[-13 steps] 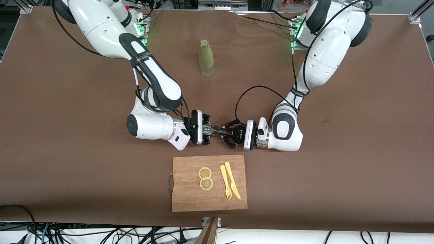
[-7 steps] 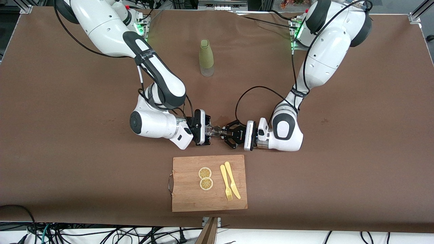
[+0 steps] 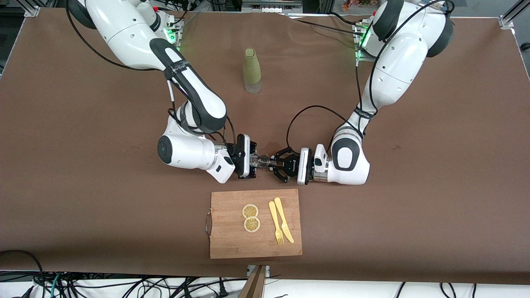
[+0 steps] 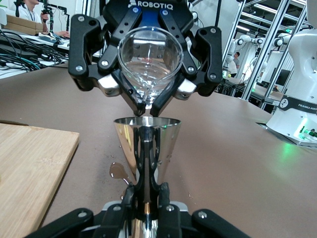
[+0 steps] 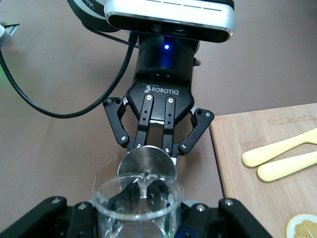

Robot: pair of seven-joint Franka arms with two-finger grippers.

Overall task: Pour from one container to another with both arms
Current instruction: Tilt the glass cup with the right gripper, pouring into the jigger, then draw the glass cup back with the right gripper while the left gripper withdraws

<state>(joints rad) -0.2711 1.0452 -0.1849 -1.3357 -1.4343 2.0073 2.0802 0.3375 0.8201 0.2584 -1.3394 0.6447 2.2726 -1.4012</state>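
Note:
Over the middle of the table my right gripper (image 3: 252,160) is shut on the clear shot glass (image 3: 256,159). Facing it, my left gripper (image 3: 274,162) is shut on the silver jigger (image 3: 268,159). In the left wrist view my left gripper (image 4: 147,191) clamps the jigger (image 4: 147,141) at its waist and holds it upright. The glass (image 4: 150,57) is tipped above it in the right gripper (image 4: 150,101), and a thin clear thread runs from its lip to the jigger's cup. The right wrist view shows the glass (image 5: 138,203) with the jigger's round mouth (image 5: 146,161) just past its rim.
A small puddle (image 4: 116,171) lies on the brown table under the jigger. The wooden cutting board (image 3: 232,236) with two lemon slices, a yellow fork and a yellow knife lies nearer to the front camera. The olive-green bottle (image 3: 251,70) stands farther back, between the arm bases.
The right arm's elbow and wrist have shifted, carrying the glass slightly toward the jigger. The left gripper has edged a little toward the glass. Both grips are unchanged.

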